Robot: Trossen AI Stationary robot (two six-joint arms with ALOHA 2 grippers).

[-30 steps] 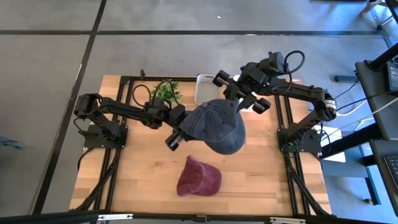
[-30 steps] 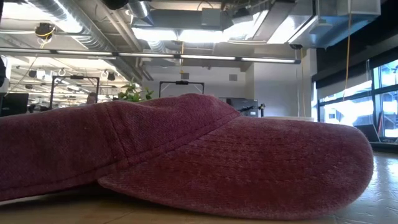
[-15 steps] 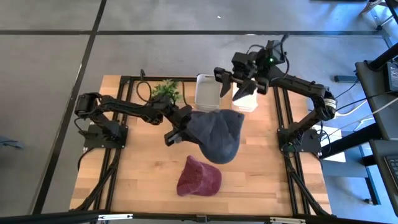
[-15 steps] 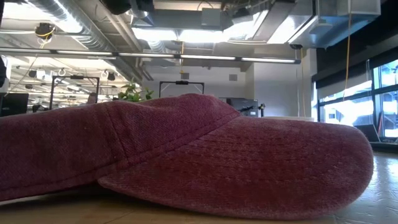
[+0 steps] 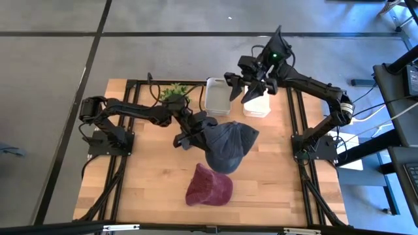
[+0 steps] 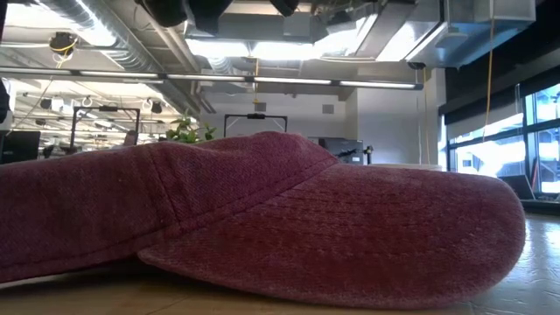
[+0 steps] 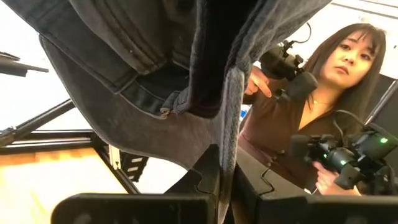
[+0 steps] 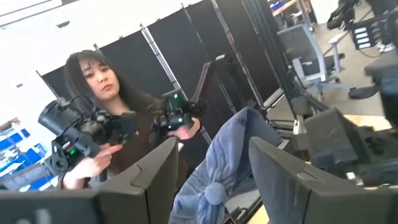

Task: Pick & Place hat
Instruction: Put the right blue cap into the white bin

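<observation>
A dark blue-grey denim cap (image 5: pixel 225 145) hangs from my left gripper (image 5: pixel 194 134) over the middle of the table; in the left wrist view its cloth (image 7: pixel 155 81) fills the picture above the gripper (image 7: pixel 225 183). A maroon hat (image 5: pixel 209 185) lies on the wood nearer the near edge, brim down, and fills the low view (image 6: pixel 262 219). My right gripper (image 5: pixel 249 83) is open, raised over the far edge and apart from the cap; its wrist view (image 8: pixel 214 177) looks back at the cap (image 8: pixel 227 155). My left gripper pinches an edge of the denim cap (image 7: pixel 231 112) between its two fingers, coming from the table's left. The cloth runs out of the gap between the fingers (image 7: pixel 205 180) and the crumpled cap hangs beside and below the gripper. Whether the cap's lower part touches the table I cannot tell.
Two white bins (image 5: pixel 217 96) (image 5: pixel 258 106) stand at the far edge under my right arm, with a green plant (image 5: pixel 173 95) to their left. Black frame rails (image 5: pixel 134 85) border the table. A person (image 7: pixel 311 106) holding controllers stands at the near edge of the table.
My right gripper has let go of the denim cap and drawn back toward the far edge, over the bins. The cap, first spread between both grippers, has sagged and crumpled and now hangs from my left gripper alone. The maroon hat has kept still.
</observation>
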